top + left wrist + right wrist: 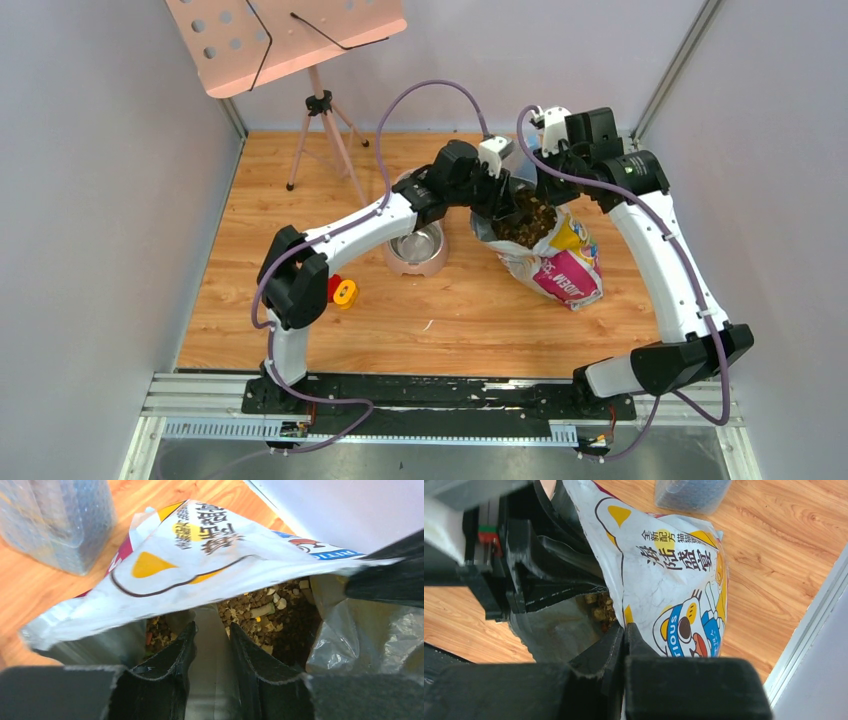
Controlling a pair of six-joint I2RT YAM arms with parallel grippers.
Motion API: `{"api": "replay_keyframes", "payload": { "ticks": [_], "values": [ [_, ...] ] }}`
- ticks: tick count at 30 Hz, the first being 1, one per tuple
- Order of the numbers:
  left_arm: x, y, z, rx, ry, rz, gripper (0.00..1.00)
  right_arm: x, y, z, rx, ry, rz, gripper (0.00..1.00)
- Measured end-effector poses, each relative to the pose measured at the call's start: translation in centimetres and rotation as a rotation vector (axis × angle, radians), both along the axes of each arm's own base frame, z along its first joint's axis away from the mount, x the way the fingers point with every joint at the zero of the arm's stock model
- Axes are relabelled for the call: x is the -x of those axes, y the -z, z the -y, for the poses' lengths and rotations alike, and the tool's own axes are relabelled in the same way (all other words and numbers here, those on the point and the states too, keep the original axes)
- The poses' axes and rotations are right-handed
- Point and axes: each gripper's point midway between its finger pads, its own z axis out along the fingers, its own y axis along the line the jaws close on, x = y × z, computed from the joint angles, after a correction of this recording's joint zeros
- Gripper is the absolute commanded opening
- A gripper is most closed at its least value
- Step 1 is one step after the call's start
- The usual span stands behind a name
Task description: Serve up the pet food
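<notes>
Pet food [528, 215] was a loose, grainy heap of small brown and tan pellets, with a few paler whitish bits on top. It sat inside the printed bag [562, 272], mouth open upward, on the wood table [450, 335] right of centre. Heap lay below the rim, partly hidden by the bag's flap in both wrist views.

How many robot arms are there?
2. The left arm reaches over the bowl to the open mouth of the bag. The right arm curves in from the right to the bag's far edge. No others show.
</notes>
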Motion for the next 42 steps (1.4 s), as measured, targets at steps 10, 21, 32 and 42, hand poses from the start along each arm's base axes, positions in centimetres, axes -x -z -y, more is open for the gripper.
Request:
{"api": "replay_keyframes", "payload": {
  "ticks": [10, 21, 32, 42],
  "values": [
    [-0.1, 1.1, -0.3, 0.097, -0.027, -0.171, 0.0, -0.1, -0.3, 1.1, -0.062, 0.086, -0.004, 0.0],
    [-0.7, -0.4, -0.8, 0.224, -0.005, -0.354, 0.0, -0.1, 0.1, 1.0, -0.093, 0.092, 0.011, 0.0],
    [-0.7, -1.6, -1.8, 0.347, 0.041, -0.558, 0.0, -1.2, -0.2, 2.1, -0.114, 0.128, 0.033, 0.0],
    [-2.3, -0.6, -4.5, 0.433, -0.099, -0.887, 0.0, -2.3, -0.8, 4.1, -0.125, 0.172, 0.047, 0.0]
  ]
}}
